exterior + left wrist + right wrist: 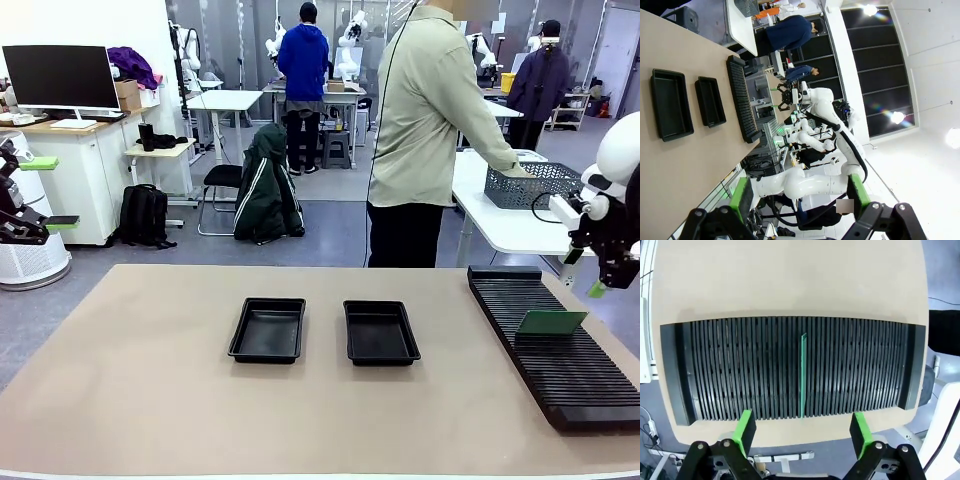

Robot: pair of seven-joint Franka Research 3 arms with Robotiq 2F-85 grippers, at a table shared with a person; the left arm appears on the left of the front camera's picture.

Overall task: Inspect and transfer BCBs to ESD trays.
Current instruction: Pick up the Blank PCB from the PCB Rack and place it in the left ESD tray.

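So, from the front, one BCB (552,321) showed its broad green face, standing on edge in a slot of the long ribbed black rack (575,385) at the table's (150,400) right side. Down the right wrist camera that same board was a thin green line, upright about mid-rack, with slats on both sides of it. The right gripper (802,429) hung above the rack's outer edge, green pads spread wide, the board lined up between them but well apart from both. Nothing was pinched there.

Over on the far left, the left gripper (45,195) sat off the table edge, fingers splayed and holding nothing. Its wrist camera, rolled sideways, caught the whole line-up along the tabletop: the two ESD trays (671,104) side by side, then the rack beyond them, and farther off the other white arm with its jaws apart.

From the front both trays lay mid-table, bare black floors, close together but not touching, well clear of the rack.

Across the table a person (425,130) stood turned aside, one hand at a grey mesh basket (530,185) on a white table behind the rack.
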